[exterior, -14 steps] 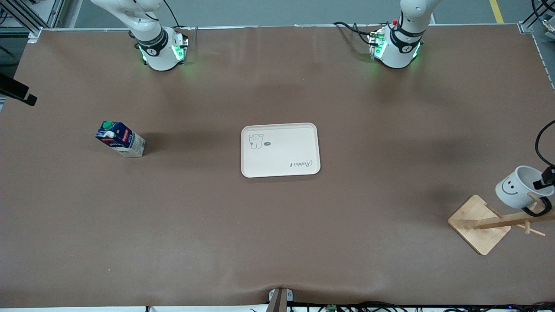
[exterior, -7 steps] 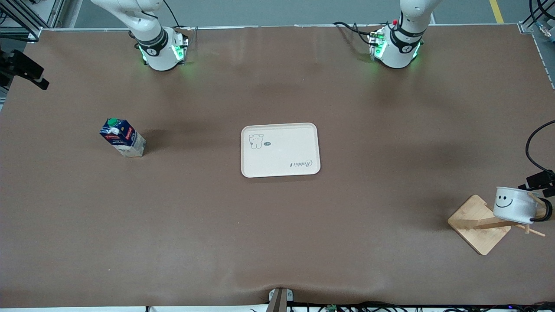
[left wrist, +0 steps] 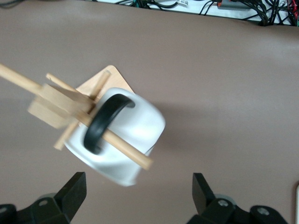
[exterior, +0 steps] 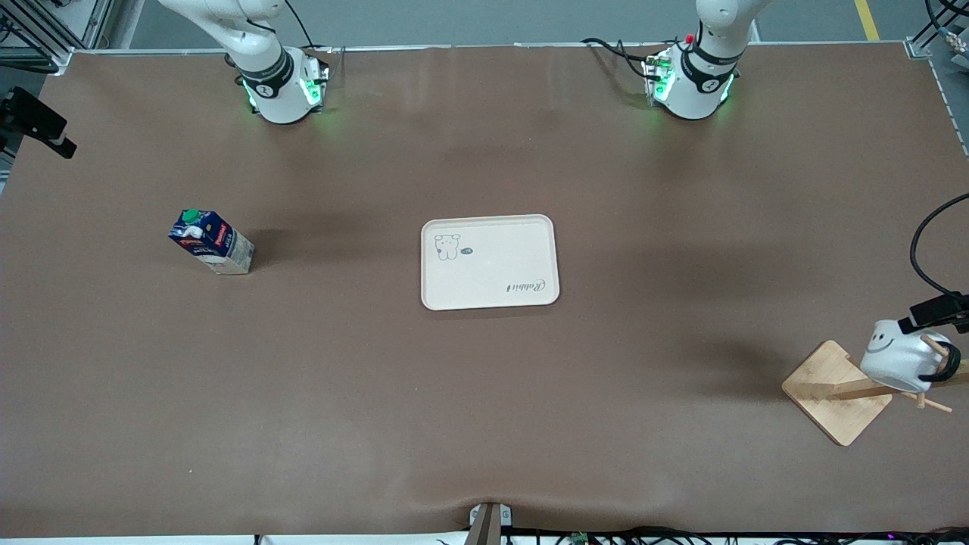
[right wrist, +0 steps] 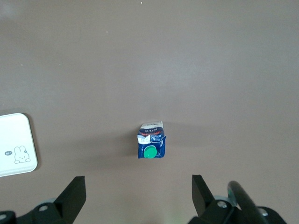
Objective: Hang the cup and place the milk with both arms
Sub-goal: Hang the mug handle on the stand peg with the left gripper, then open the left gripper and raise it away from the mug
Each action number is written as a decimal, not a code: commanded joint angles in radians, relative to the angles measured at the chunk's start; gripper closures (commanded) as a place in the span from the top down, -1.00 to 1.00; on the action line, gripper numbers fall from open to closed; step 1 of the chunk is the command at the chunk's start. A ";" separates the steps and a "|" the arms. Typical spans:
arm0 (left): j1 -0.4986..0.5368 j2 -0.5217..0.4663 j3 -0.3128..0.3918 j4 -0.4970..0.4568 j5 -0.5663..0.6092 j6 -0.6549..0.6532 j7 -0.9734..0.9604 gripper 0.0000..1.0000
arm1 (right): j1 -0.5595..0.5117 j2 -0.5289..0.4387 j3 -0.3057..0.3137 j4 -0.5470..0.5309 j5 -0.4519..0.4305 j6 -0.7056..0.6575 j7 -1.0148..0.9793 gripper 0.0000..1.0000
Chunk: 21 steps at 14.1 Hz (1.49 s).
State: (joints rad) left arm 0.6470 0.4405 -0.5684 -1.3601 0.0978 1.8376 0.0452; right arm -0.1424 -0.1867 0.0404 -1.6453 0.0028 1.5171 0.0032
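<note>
The white smiley cup (exterior: 901,359) hangs by its black handle (left wrist: 105,122) on a peg (left wrist: 128,151) of the wooden rack (exterior: 836,392) at the left arm's end of the table. My left gripper (left wrist: 138,186) is open and empty above the cup, clear of it; it shows at the edge of the front view (exterior: 942,309). The milk (exterior: 210,244) stands on the table toward the right arm's end, green cap up. My right gripper (right wrist: 138,186) is open and empty high over the table, with the milk (right wrist: 151,145) in its view; it shows at the edge of the front view (exterior: 36,125).
A cream tray (exterior: 490,261) with a rabbit drawing lies in the middle of the table, and its corner shows in the right wrist view (right wrist: 14,144). The rack's square base (left wrist: 110,81) sits near the table's end. A black cable (exterior: 920,253) loops above the rack.
The left gripper let go of the cup's rim and drew back; the cup dropped to hang tilted on the peg. The milk carton rocked slightly. The right gripper shifted at the table's edge.
</note>
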 commanded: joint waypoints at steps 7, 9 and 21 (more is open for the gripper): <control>-0.021 -0.095 -0.036 -0.013 0.020 -0.120 -0.151 1.00 | -0.006 0.121 0.009 0.205 0.003 -0.089 -0.014 1.00; -0.032 -0.120 -0.048 -0.013 0.042 -0.124 -0.151 1.00 | -0.003 0.121 0.010 0.205 0.005 -0.100 -0.009 1.00; -0.243 -0.281 0.042 -0.014 0.089 -0.282 -0.131 1.00 | -0.009 0.121 0.010 0.199 0.010 -0.101 -0.009 1.00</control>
State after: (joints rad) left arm 0.4714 0.2164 -0.6033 -1.3606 0.1844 1.5901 -0.0972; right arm -0.1418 -0.0752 0.0455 -1.4718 0.0025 1.4336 -0.0002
